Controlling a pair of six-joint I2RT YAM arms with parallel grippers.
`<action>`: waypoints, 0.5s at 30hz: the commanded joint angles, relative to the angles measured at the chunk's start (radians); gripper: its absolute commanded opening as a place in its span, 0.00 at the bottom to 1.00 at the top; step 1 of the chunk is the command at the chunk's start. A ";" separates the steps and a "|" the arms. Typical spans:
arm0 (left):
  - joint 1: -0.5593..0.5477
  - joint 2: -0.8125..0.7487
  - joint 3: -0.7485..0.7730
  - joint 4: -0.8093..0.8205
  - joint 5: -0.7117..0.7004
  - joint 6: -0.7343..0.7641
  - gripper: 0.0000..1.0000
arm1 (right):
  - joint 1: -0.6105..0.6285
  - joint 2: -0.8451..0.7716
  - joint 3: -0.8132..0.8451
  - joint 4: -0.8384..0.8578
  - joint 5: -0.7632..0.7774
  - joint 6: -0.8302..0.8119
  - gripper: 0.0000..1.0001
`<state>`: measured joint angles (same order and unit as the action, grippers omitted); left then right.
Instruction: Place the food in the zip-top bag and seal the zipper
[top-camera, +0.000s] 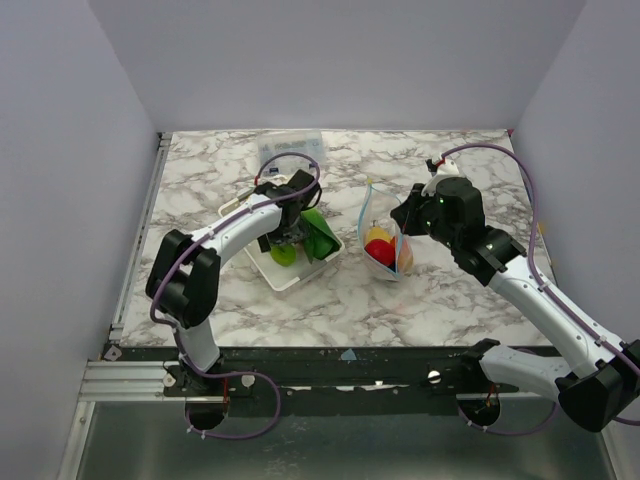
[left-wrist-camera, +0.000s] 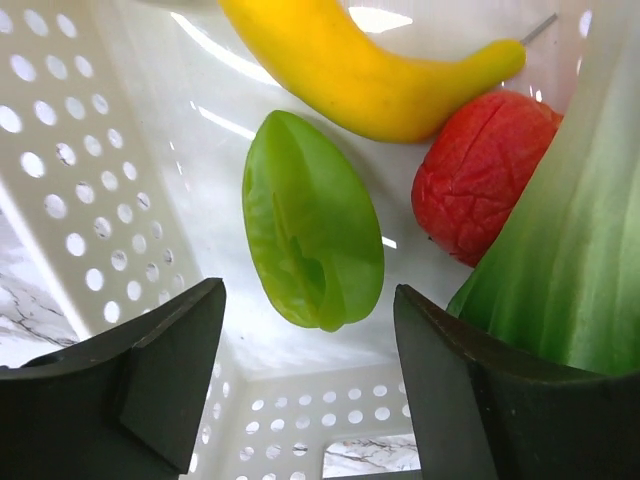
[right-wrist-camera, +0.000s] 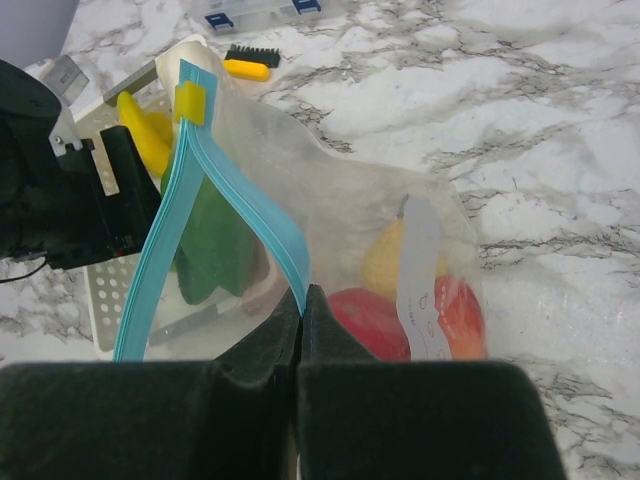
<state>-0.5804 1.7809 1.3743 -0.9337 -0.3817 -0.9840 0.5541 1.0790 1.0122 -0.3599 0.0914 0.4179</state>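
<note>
Fingers of your left gripper (left-wrist-camera: 308, 300) stand apart either side of the glossy pale-green toy piece (left-wrist-camera: 310, 230) in the white perforated tray (left-wrist-camera: 80, 200); your right gripper (right-wrist-camera: 300, 330) pinches the clear soft zip-top bag (right-wrist-camera: 340, 200) at its blue zipper strip (right-wrist-camera: 240, 210). Close off-centre and that slick piece may squirt aside.

The zip-top bag (top-camera: 390, 262) stands right of the tray (top-camera: 287, 284) and holds food pieces (right-wrist-camera: 370, 320). The clear box (top-camera: 291, 143) lies behind the tray. The banana (left-wrist-camera: 370, 70) lies in the tray.
</note>
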 joint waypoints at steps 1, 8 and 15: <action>0.034 -0.072 -0.040 0.025 0.019 0.003 0.71 | -0.007 -0.014 -0.008 0.015 -0.015 0.000 0.01; 0.081 -0.081 -0.081 0.094 0.127 0.013 0.86 | -0.007 -0.021 -0.008 0.012 -0.010 0.000 0.01; 0.092 -0.026 -0.075 0.107 0.181 -0.014 0.89 | -0.007 -0.017 -0.009 0.012 -0.015 0.002 0.01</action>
<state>-0.4946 1.7153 1.3025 -0.8516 -0.2611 -0.9794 0.5541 1.0748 1.0122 -0.3599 0.0914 0.4183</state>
